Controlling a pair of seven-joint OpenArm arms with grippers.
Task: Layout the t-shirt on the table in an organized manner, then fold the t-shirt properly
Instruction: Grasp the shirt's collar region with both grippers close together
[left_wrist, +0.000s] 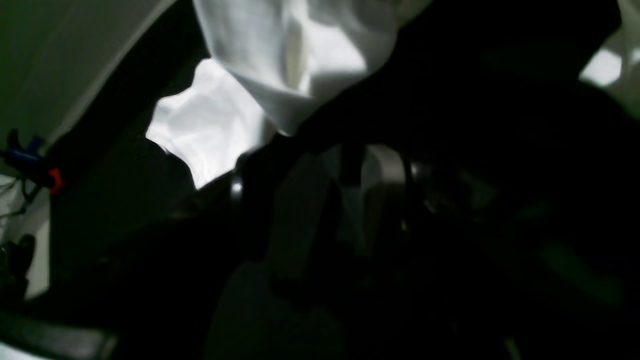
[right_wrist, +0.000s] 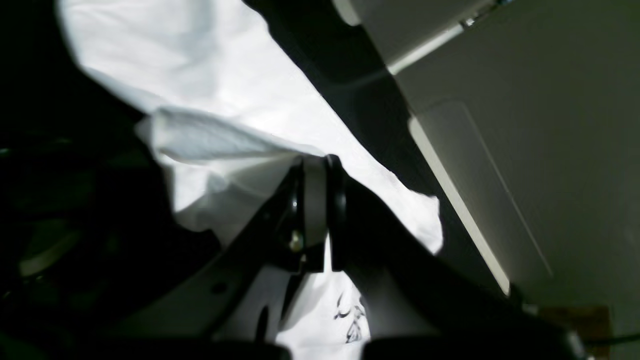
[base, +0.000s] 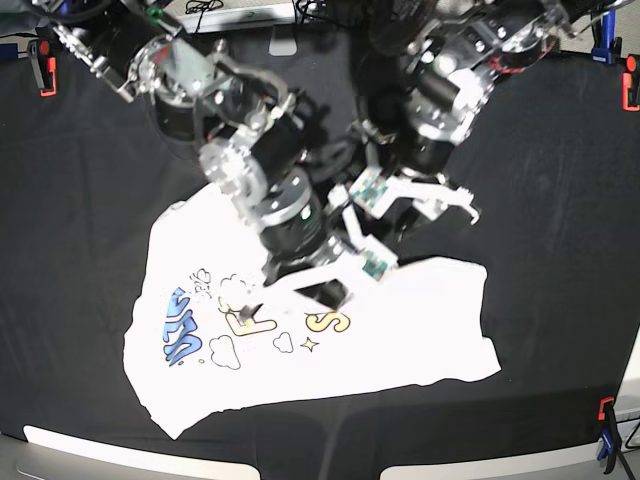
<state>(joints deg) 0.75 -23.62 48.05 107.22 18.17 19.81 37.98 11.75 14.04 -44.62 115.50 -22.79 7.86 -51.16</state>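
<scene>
The t-shirt (base: 400, 320) lies print side up on the black table (base: 80, 200), spread out but creased at its left. In the right wrist view my right gripper (right_wrist: 315, 170) is shut on a raised fold of the white t-shirt (right_wrist: 220, 140). The base view shows this gripper (base: 325, 290) high over the shirt's middle, by the printed letters. My left gripper (base: 372, 228) hovers just beyond the shirt's far edge, jaws apart with nothing between them. In the left wrist view its fingers (left_wrist: 385, 185) are dim, and the white t-shirt (left_wrist: 300, 55) hangs ahead of them.
Red clamps (base: 45, 75) (base: 630, 90) and a blue clamp (base: 600, 45) grip the table's far edge, and another clamp (base: 605, 440) sits at the near right corner. The two arms come close together above the table's far middle. Black cloth surrounds the shirt on all sides.
</scene>
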